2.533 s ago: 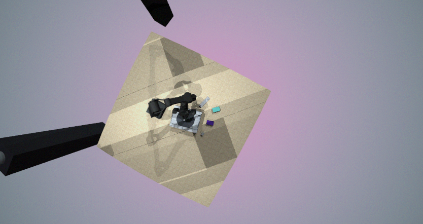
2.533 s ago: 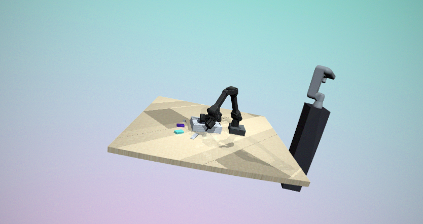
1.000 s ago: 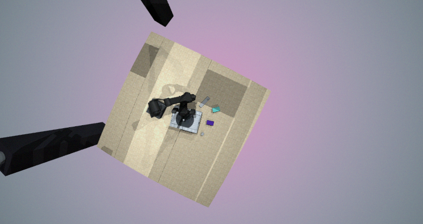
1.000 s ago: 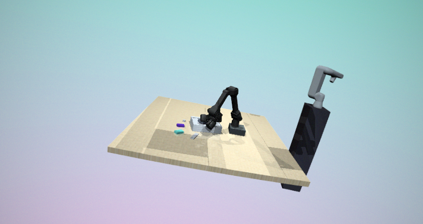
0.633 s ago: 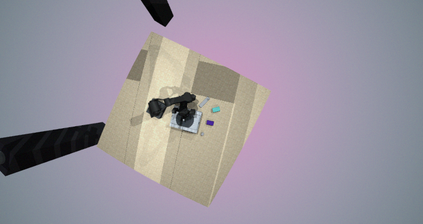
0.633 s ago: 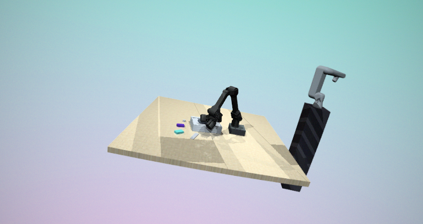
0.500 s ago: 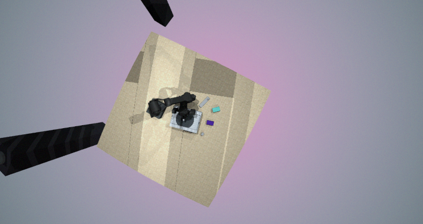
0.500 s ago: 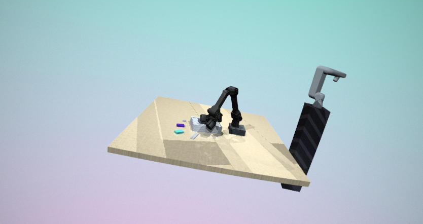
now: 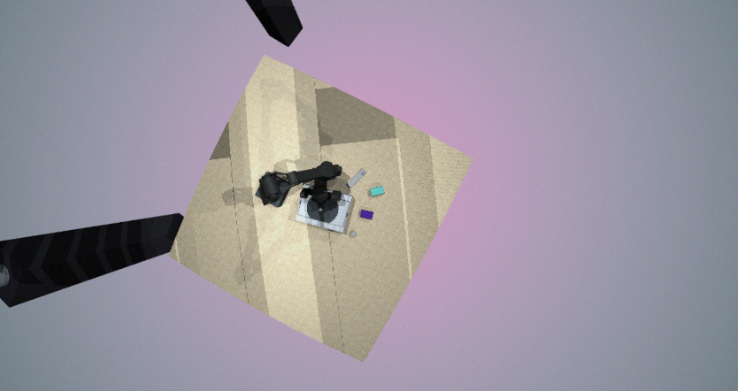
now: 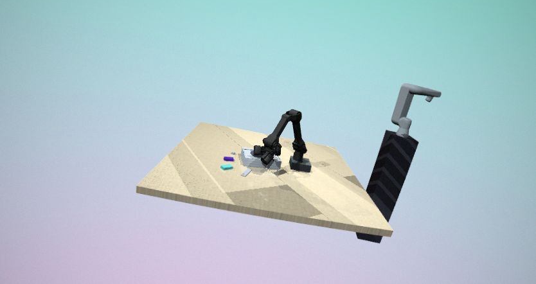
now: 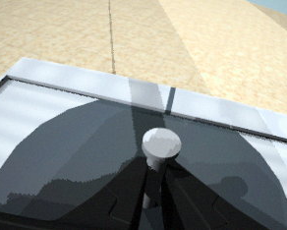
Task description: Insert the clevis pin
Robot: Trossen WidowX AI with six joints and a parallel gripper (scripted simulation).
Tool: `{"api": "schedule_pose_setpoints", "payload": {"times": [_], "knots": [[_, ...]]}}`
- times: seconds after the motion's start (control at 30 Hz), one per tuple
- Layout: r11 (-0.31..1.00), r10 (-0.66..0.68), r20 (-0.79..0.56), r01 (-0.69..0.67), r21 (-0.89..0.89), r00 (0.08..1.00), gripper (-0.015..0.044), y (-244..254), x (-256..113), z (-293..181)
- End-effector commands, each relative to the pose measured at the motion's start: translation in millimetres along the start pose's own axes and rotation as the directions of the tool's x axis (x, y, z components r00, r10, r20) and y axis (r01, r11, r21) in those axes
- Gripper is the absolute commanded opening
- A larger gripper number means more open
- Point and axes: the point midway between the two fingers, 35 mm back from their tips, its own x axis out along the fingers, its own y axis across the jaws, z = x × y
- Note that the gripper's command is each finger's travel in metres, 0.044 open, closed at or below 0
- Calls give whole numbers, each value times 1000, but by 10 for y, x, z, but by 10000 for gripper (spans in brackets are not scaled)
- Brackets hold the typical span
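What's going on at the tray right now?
The black arm's gripper is shut on the steel clevis pin, held head up over the dark disc. The disc lies flat in the rimmed tray. The pin's head stands clear above the disc, so the pin isn't hanging by it yet. Whether its tip has entered the disc's hole, I can't tell. It has yet to be released.

- Robot work area, like a lab; the room type cannot be told.
- Tabletop arm (image 9: 310, 174) (image 10: 277, 132) on a wooden table (image 9: 372, 295) (image 10: 262, 211).
- Second, grey arm (image 10: 403, 103) on a dark pedestal (image 10: 393, 169).
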Motion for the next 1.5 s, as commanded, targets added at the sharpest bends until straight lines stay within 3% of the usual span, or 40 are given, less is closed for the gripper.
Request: {"api": "schedule_pose_setpoints", "payload": {"times": [0.0, 0.27, 0.47, 0.9, 1.03, 1.2, 1.27, 1.47], "knots": [[1000, 0, 0, 0, 0, 1000, 0, 0, -1, 1], [1000, 0, 0, 0, 0, 1000, 0, 0, -1, 1], [1000, 0, 0, 0, 0, 1000, 157, 0, -1, 1], [1000, -1, 1, 1, -2, 1000, 160, 2, -77, 163], [999, 32, -28, -32, -2, 999, 265, 23, -311, 137], [994, 111, -107, -112, -1, 988, 396, -30, -951, 136], [993, 114, -111, -115, -1, 987, 440, -36, -979, 137], [993, 114, -111, -115, -1, 987, 440, -36, -979, 137]]}}
